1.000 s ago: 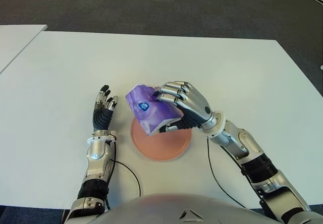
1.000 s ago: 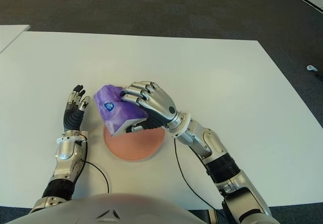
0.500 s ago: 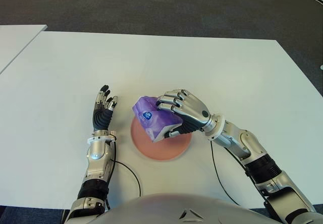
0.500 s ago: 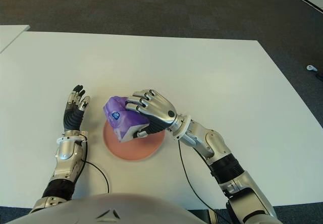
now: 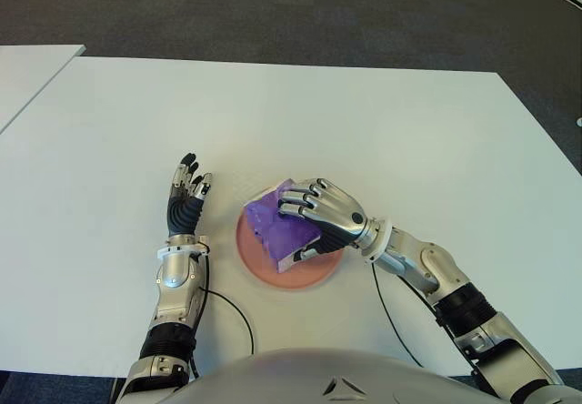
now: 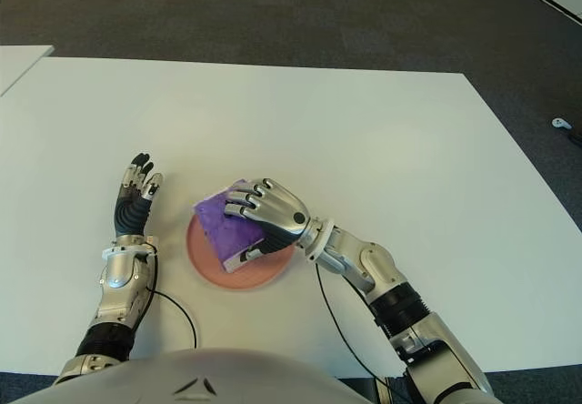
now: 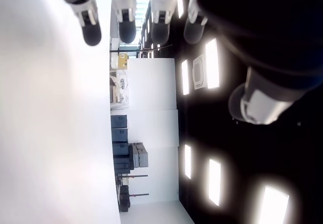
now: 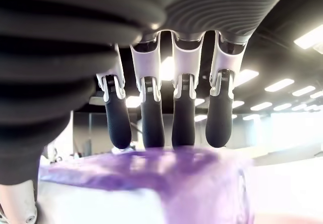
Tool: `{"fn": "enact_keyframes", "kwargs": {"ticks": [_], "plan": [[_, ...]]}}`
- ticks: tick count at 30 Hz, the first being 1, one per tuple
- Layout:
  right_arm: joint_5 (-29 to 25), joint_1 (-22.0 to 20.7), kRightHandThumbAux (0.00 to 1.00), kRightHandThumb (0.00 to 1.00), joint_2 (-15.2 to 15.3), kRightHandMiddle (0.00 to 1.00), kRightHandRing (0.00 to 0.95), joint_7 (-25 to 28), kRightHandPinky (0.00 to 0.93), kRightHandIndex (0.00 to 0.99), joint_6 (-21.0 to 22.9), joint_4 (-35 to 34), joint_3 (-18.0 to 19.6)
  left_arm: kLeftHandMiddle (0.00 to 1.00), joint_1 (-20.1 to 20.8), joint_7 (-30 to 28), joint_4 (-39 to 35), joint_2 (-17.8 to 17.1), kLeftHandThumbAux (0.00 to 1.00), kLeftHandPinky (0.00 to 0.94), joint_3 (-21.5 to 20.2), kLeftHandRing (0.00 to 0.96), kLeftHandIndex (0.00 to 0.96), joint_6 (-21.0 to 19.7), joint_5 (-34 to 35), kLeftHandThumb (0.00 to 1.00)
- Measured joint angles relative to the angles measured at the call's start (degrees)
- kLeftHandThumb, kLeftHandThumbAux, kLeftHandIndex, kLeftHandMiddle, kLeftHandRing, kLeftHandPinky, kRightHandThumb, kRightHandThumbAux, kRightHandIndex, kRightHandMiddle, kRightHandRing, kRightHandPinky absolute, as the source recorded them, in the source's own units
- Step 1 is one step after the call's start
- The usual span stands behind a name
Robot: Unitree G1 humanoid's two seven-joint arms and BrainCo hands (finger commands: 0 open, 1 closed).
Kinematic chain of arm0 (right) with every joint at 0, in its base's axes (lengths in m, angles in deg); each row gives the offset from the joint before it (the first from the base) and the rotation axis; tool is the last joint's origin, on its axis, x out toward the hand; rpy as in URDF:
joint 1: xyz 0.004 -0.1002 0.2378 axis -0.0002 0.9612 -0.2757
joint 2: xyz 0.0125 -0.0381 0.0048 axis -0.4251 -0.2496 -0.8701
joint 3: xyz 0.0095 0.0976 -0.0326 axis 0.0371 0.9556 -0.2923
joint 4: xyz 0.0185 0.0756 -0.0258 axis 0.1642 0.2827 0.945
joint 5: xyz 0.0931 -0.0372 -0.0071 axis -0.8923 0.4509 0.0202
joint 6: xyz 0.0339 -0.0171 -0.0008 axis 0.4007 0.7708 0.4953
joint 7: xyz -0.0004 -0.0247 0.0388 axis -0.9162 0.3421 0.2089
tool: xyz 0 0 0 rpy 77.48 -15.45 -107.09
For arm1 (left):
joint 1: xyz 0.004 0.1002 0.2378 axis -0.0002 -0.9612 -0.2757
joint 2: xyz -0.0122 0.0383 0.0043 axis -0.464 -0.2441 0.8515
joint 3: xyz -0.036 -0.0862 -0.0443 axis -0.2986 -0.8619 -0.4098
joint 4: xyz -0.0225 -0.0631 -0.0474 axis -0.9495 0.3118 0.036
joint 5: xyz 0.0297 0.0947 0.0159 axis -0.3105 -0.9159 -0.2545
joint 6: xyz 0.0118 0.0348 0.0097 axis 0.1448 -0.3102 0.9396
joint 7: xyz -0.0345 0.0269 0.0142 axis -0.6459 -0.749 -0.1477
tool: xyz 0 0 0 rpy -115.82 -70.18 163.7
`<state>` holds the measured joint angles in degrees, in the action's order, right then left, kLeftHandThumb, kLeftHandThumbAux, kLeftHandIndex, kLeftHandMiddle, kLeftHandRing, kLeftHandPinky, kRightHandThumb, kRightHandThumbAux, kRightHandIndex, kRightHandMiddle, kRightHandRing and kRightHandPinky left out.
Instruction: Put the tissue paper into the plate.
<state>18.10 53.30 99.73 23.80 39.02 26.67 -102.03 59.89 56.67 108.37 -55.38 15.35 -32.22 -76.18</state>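
A purple tissue pack [image 5: 271,228] lies low on the round pink plate [image 5: 302,279], near the table's front middle. My right hand [image 5: 314,222] covers the pack from the right, its fingers [image 8: 151,118] curled over the top and the thumb against the pack's near side, shut on it. The right wrist view shows the fingertips pressing on the purple wrapper [image 8: 181,183]. My left hand [image 5: 186,196] shows on the table left of the plate, fingers straight and spread, holding nothing.
The white table [image 5: 409,131] spreads wide around the plate. A thin black cable [image 5: 238,315] runs along the table near its front edge. A second white table [image 5: 27,67] stands at the far left, and dark carpet lies beyond.
My right hand has come down and toward me with the tissue pack, from above the plate's far edge onto the plate. The left hand has not moved.
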Motion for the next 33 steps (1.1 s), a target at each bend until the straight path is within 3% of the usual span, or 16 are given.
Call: {"fn": "enact_keyframes", "kwargs": {"ticks": [7, 11, 20, 22, 25, 26, 28, 31, 33], "plan": [[-0.9, 0.0, 0.678, 0.853, -0.2, 0.543, 0.818, 0.6, 0.814, 0.4, 0.2, 0.8, -0.4, 0.0, -0.1, 0.0, 0.0, 0.0, 0.52, 0.0, 0.0, 0.0, 0.0, 0.0, 0.0, 0.0], [-3.5, 0.2, 0.678, 0.853, -0.2, 0.543, 0.808, 3.7, 0.797, 0.402, 0.8, 0.5, -0.2, 0.0, -0.1, 0.0, 0.0, -0.1, 0.523, 0.0, 0.0, 0.0, 0.0, 0.0, 0.0, 0.0], [-8.0, 1.9, 0.675, 0.847, -0.2, 0.561, 0.717, 11.5, 0.676, 0.418, 4.1, -3.5, 0.8, 0.0, -0.1, 0.0, -0.1, 0.0, 0.525, 0.0, 0.0, 0.0, 0.0, 0.0, 0.0, 0.0], [-8.1, 2.3, 0.68, 0.837, -0.2, 0.568, 0.639, 12.3, 0.58, 0.405, 4.4, -4.2, 1.0, 0.0, -0.1, 0.0, -0.1, 0.0, 0.525, 0.0, 0.0, 0.0, 0.0, 0.0, 0.0, 0.0], [-8.1, 2.7, 0.707, 0.729, 0.2, 0.531, 0.506, 13.3, 0.429, 0.414, 4.4, -5.2, 1.3, 0.0, -0.2, 0.0, -0.2, 0.0, 0.524, 0.0, 0.0, 0.0, 0.0, 0.0, 0.0, 0.0], [-8.1, 2.7, 0.675, 0.636, 0.4, 0.497, 0.46, 13.6, 0.38, 0.397, 4.4, -5.6, 1.4, 0.0, -0.2, 0.0, -0.2, 0.0, 0.524, 0.0, 0.0, 0.0, 0.0, 0.0, 0.0, 0.0], [-8.0, 2.7, 0.575, 0.364, 0.9, 0.27, 0.222, 14.3, 0.155, 0.2, 4.3, -6.1, 1.5, 0.0, -0.2, 0.0, -0.2, -0.1, 0.521, 0.0, 0.0, 0.0, 0.0, 0.0, 0.0, 0.0], [-8.1, 2.5, 0.482, 0.21, 1.9, 0.094, 0.074, 15.7, 0.05, 0.069, 4.0, -6.7, 1.7, 0.0, -0.2, 0.0, -0.2, -0.1, 0.52, 0.0, 0.0, 0.0, 0.0, -0.1, 0.0, 0.0], [-8.5, 2.4, 0.44, 0.165, 2.6, 0.048, 0.038, 16.9, 0.026, 0.035, 3.8, -7.2, 1.9, 0.0, -0.2, 0.0, -0.3, -0.1, 0.52, 0.0, 0.0, 0.0, 0.0, -0.1, 0.1, 0.0]]}}
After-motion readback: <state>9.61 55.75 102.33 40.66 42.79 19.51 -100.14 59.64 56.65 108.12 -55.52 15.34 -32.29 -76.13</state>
